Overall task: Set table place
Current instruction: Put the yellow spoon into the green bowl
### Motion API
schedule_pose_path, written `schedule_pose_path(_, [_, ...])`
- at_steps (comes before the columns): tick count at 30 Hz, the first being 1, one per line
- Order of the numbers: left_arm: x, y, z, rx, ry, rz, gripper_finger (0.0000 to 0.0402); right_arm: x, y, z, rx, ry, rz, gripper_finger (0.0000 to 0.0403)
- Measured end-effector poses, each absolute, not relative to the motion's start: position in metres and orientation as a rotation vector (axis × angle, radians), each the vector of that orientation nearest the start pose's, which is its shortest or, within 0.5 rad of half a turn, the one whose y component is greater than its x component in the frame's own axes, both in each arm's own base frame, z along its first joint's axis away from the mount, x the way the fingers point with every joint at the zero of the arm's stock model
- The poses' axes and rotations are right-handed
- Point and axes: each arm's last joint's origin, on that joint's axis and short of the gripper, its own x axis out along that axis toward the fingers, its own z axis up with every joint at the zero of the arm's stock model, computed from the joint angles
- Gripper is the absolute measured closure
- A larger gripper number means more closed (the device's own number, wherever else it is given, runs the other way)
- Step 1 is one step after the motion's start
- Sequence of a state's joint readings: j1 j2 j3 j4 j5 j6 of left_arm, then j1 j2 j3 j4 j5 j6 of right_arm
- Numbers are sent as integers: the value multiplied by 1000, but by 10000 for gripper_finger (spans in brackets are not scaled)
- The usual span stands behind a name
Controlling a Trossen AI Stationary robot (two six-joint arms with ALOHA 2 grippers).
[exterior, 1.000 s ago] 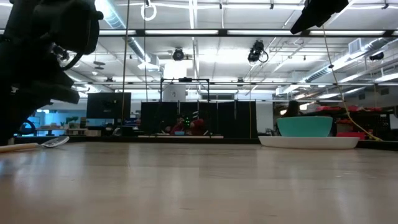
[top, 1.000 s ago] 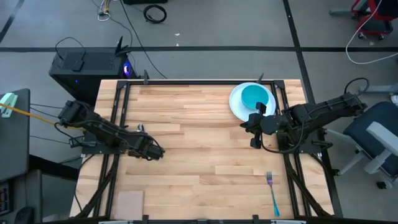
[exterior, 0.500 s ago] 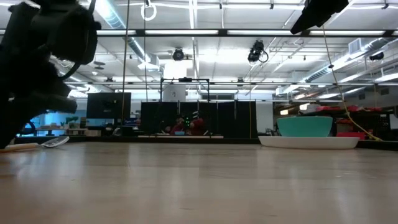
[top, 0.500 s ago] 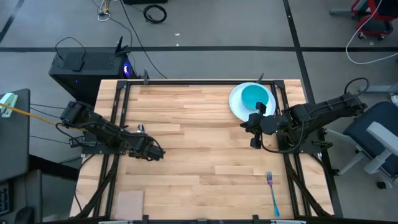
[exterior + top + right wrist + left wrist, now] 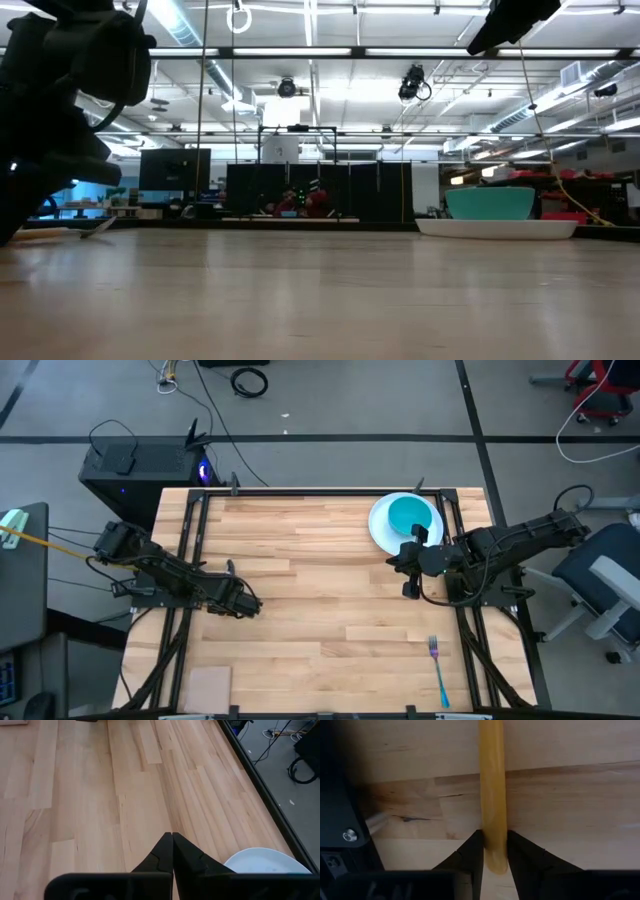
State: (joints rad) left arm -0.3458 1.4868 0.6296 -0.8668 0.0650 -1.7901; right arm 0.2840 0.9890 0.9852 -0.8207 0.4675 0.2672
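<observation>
The left hand (image 5: 245,603) was low over the left part of the wood-plank surface (image 5: 320,550), and the left wrist view showed its two dark fingers (image 5: 470,852) clamped on either side of the orange spoon handle (image 5: 493,795), which ran straight away from them across the planks. In the low view the spoon's metal bowl (image 5: 98,227) showed just above the boards beside the dark bulk of that arm.

The right hand (image 5: 409,573) hovered near the right rail, just beside the white plate (image 5: 380,525), with its fingertips (image 5: 172,851) pressed together on nothing. The teal bowl (image 5: 411,517) sat on the plate at the far right corner of the surface; the low view showed it upright on the plate.

The blue-handled fork (image 5: 439,670) lay on its own near the front right edge, well apart from the plate. A tan rectangular pad (image 5: 210,685) lay at the front left corner.
</observation>
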Motion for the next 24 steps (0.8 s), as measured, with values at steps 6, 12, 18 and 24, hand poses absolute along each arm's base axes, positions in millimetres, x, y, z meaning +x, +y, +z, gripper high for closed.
schedule_pose_path(6, [177,-66,125,-1047,1404,1226,348,180,39,314,-49,735,-273,395])
schedule_pose_path(12, [176,-66,125,-1022,1422,1208,356,180,39,314,-50,736,-272,397])
schedule_pose_path(18, [176,-66,125,-1006,1433,1191,359,180,39,314,-50,737,-273,393])
schedule_pose_path(24, [178,-66,128,-973,1451,1174,360,180,39,314,-50,737,-273,394])
